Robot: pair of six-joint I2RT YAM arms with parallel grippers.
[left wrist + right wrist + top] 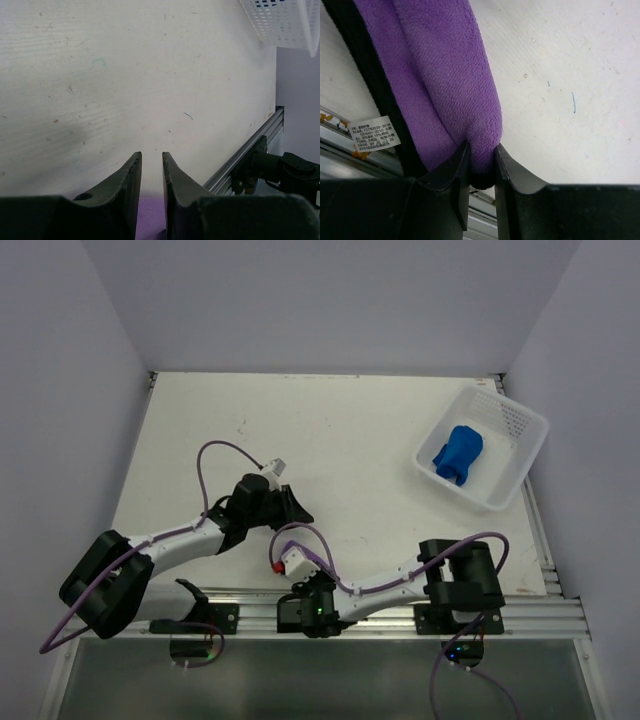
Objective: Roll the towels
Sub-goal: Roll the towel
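Note:
The purple towel (445, 75), with black trim (370, 85) and a white label (374, 135), lies bunched in a thick fold on the white table near the front rail. My right gripper (481, 147) is shut on the end of that fold. My left gripper (151, 154) points right across the table, its jaws close together with nothing held between them. In the top view the arms hide the purple towel. The blue towel (458, 453) sits bunched up in the white basket (522, 468).
The perforated basket (280, 20) stands at the table's far right. An aluminium rail (245, 150) runs along the near edge, with the right arm's base (460, 585) on it. Grey walls enclose the table on three sides.

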